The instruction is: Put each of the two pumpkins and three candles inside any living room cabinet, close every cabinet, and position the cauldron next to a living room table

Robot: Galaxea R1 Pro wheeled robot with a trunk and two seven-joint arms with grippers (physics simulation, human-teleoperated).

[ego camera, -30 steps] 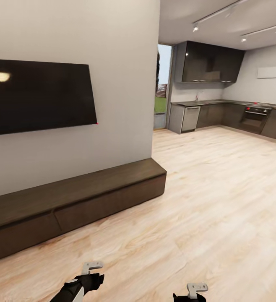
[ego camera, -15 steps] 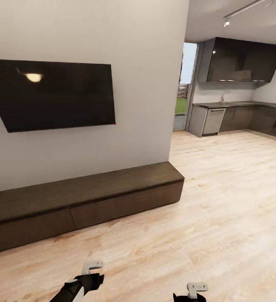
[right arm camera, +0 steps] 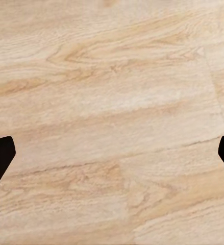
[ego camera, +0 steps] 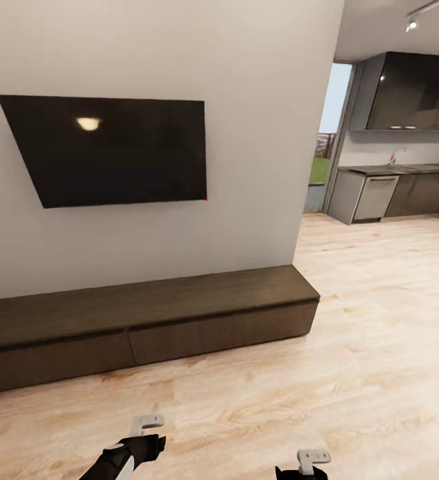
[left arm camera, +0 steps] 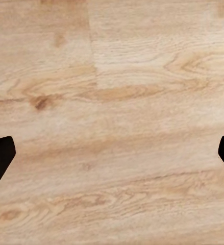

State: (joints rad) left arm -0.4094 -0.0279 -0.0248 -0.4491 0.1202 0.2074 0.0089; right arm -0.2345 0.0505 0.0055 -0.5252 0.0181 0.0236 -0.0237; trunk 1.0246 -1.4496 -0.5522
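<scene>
Our left gripper [left arm camera: 112, 153] and right gripper [right arm camera: 112, 153] hang spread and empty above the floor [ego camera: 353, 373]; the cabinet [ego camera: 146, 327] is closed, with everything left to do.

camera panned left, cabinet [ego camera: 146, 320] now centred

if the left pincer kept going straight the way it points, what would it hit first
Most likely the wooden floor: the left pincer is open, pointing down at bare planks, nothing between them. How far off is unclear.
</scene>
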